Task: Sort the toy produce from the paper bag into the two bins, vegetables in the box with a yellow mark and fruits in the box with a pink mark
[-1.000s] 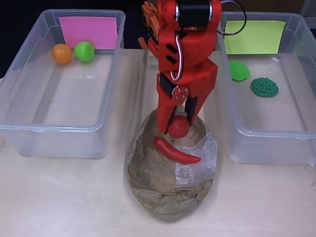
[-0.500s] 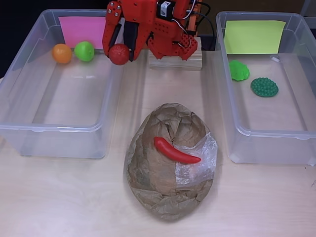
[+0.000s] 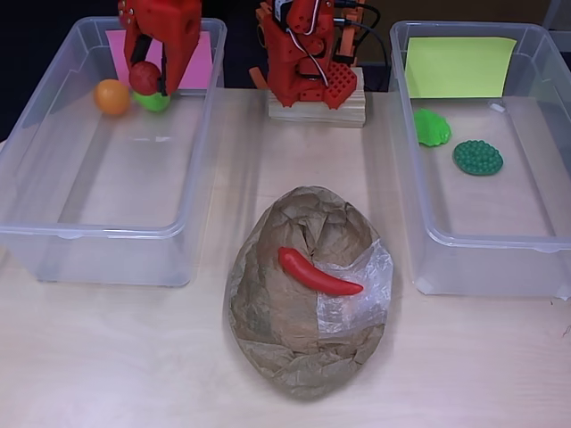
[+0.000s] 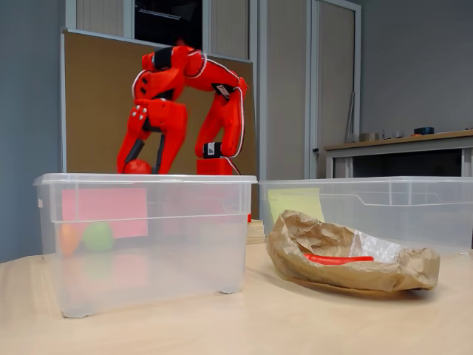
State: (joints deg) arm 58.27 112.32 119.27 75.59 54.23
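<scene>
Nearest the camera in the overhead view, the crumpled paper bag (image 3: pixel 308 299) lies on the table (image 3: pixel 107 357) between the two bins, and a red chili pepper (image 3: pixel 319 273) rests on top of it, half on a clear plastic patch. If the bag is nudged on a later reach, the pepper could be rolled off onto the table.

Farther back, the bin with the yellow mark (image 3: pixel 477 152) stands at the right of the overhead view and holds two green vegetables, a light green leafy piece (image 3: pixel 432 127) and a dark green bumpy piece (image 3: pixel 477 157), lying near each other toward its far end.

At the left, the bin with the pink mark (image 3: pixel 107 152) holds an orange fruit (image 3: pixel 112 96) and a green fruit (image 3: pixel 153 100) against its far wall.

The tool (image 3: pixel 147 76) is opening around a red round fruit (image 3: pixel 145 78), above the far end of that bin; in the fixed view it is seen at about rim height (image 4: pixel 137 167). The main risk is judged to lie here: released from this height, the fruit could bounce off the green fruit directly below, or strike the far rim and be lost behind the bin.
</scene>
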